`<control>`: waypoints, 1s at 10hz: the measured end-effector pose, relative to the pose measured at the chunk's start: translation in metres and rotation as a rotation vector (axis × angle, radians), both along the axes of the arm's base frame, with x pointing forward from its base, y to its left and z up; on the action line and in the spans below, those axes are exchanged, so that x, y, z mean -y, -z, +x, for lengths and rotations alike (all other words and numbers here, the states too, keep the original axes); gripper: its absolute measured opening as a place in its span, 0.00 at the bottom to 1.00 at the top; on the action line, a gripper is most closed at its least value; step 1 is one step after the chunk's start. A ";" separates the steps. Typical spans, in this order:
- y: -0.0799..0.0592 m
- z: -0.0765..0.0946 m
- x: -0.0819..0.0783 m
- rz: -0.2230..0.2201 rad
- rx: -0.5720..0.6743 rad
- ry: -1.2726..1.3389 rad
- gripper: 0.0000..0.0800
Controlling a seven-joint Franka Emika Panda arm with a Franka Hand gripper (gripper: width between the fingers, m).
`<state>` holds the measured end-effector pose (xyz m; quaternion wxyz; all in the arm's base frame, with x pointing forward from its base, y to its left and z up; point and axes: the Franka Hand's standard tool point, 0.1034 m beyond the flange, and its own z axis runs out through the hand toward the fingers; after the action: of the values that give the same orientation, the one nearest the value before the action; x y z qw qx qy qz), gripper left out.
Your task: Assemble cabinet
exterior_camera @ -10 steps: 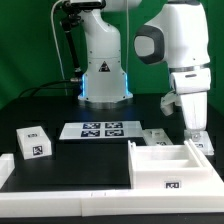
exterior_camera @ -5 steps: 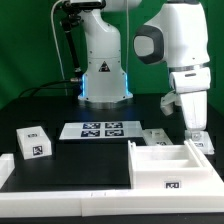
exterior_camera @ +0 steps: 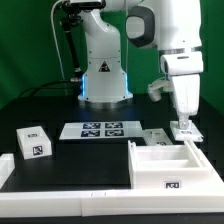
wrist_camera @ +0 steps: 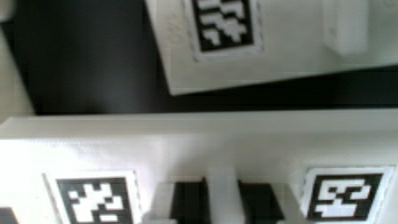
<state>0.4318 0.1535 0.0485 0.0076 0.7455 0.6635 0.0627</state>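
The cabinet [exterior_camera: 165, 166], a large white open box with a marker tag on its front, lies at the front on the exterior view's right. My gripper [exterior_camera: 185, 125] hangs just behind its far right corner. In the wrist view my two dark fingers [wrist_camera: 187, 200] stand close together with a white strip between them. They look shut on a white tagged panel [wrist_camera: 196, 145] that has a tag on each side of the gripper [wrist_camera: 226, 200]. A small white drawer block [exterior_camera: 33, 142] sits at the exterior view's left.
The marker board [exterior_camera: 100, 130] lies mid-table before the robot base [exterior_camera: 105, 85]. A flat white tagged piece [exterior_camera: 153, 137] lies behind the cabinet and also shows in the wrist view [wrist_camera: 222, 40]. A white rail [exterior_camera: 6, 165] edges the front left.
My arm has swung toward the exterior view's left and risen slightly. The gripper now sits farther from the right edge. The white tagged panel has moved with the gripper; the other parts on the table have not moved.
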 end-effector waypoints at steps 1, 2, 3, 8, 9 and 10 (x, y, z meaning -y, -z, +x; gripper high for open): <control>-0.005 0.005 0.014 -0.015 0.001 -0.018 0.09; -0.006 0.009 0.025 -0.024 -0.002 -0.029 0.09; -0.006 0.012 0.032 -0.025 -0.001 -0.026 0.09; -0.007 0.020 0.035 -0.029 0.000 -0.031 0.09; -0.007 0.022 0.035 -0.029 0.002 -0.031 0.09; -0.007 0.022 0.035 -0.029 0.003 -0.030 0.09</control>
<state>0.4541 0.1187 0.0556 0.0181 0.7351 0.6756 0.0543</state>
